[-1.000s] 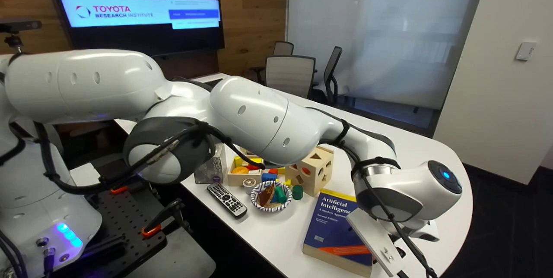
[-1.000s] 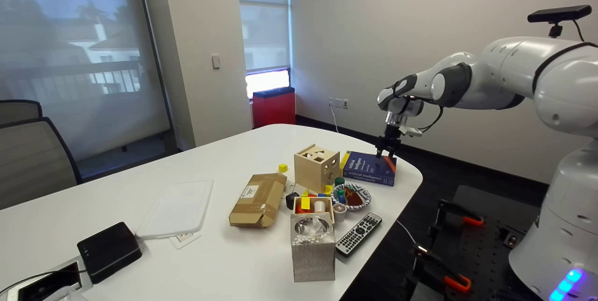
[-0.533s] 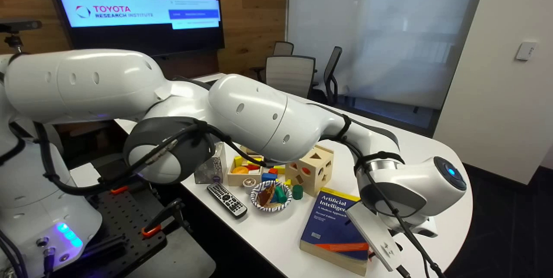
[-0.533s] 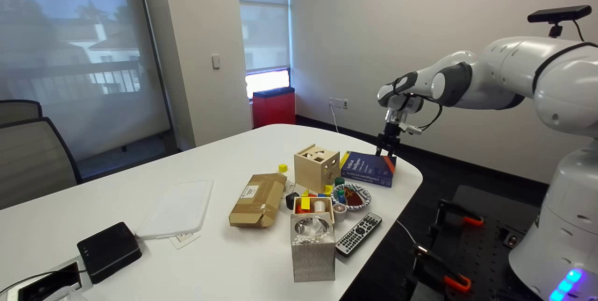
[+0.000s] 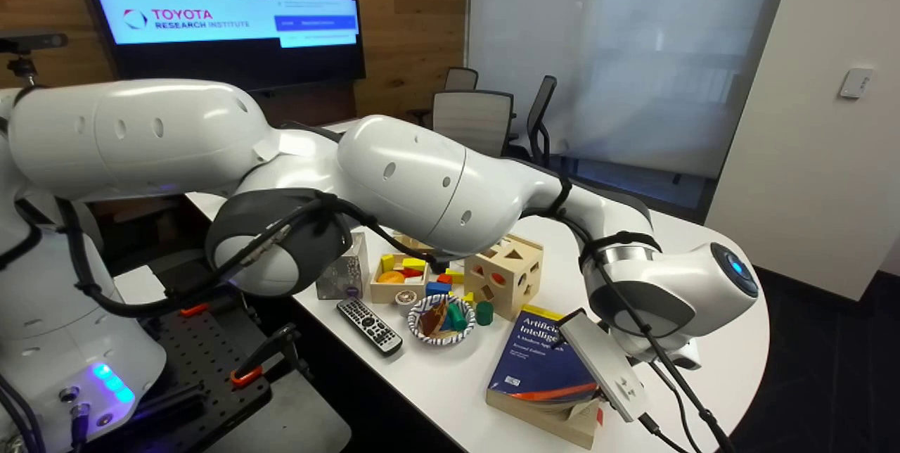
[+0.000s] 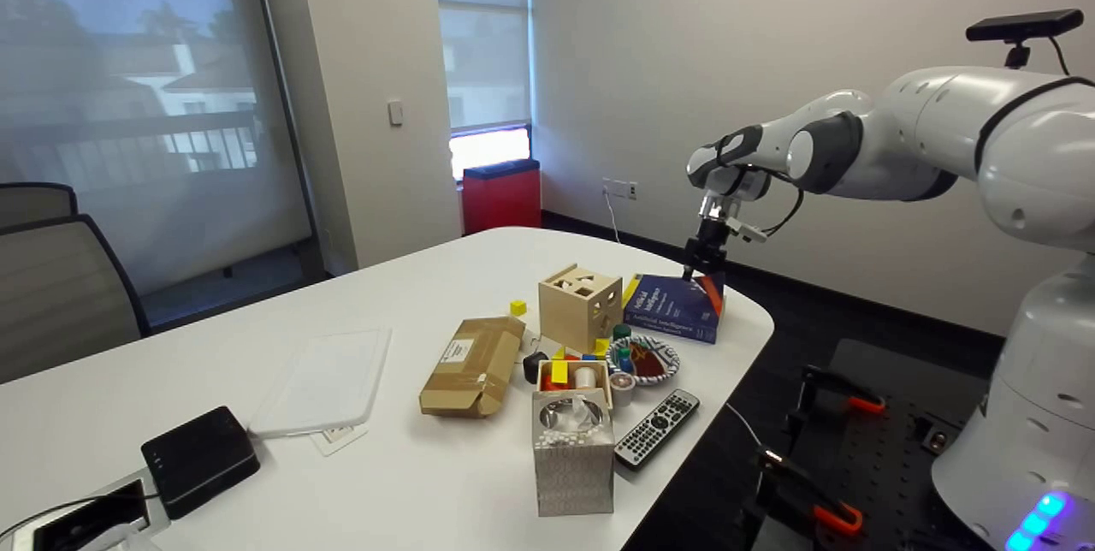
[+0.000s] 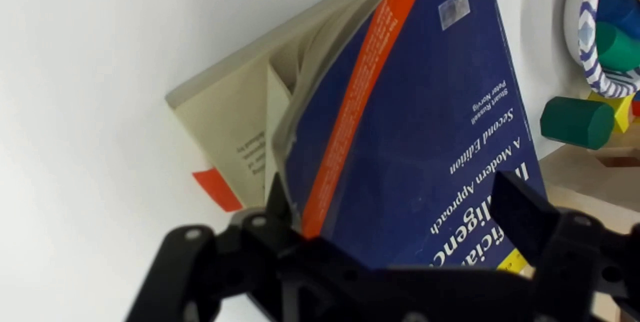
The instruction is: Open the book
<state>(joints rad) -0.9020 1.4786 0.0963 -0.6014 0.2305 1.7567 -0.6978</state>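
By the rounded corner of the table (image 6: pixel 411 465), the book (image 7: pixel 400 137), flat a second ago, now curls up at one free edge (fingers (image 7: pixel 522 217) spread apart, one at it), so opening seems begun.

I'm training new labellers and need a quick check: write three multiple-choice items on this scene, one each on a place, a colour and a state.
1. Where is the remote?
A) inside the wooden cube
B) on the table, near the bowl
C) on top of the cardboard package

2. What colour is the slanting stripe across the book?
A) orange-red
B) green
C) white

3. How does the book lie?
A) flat and fully shut
B) spread open flat at its middle
C) bent up at one corner only

Right letters:
1 B: both exterior views show it on the tabletop near the bowl.
2 A: the wrist view shows an orange-red band on blue.
3 C: in the wrist view, one corner arches over a printed page.
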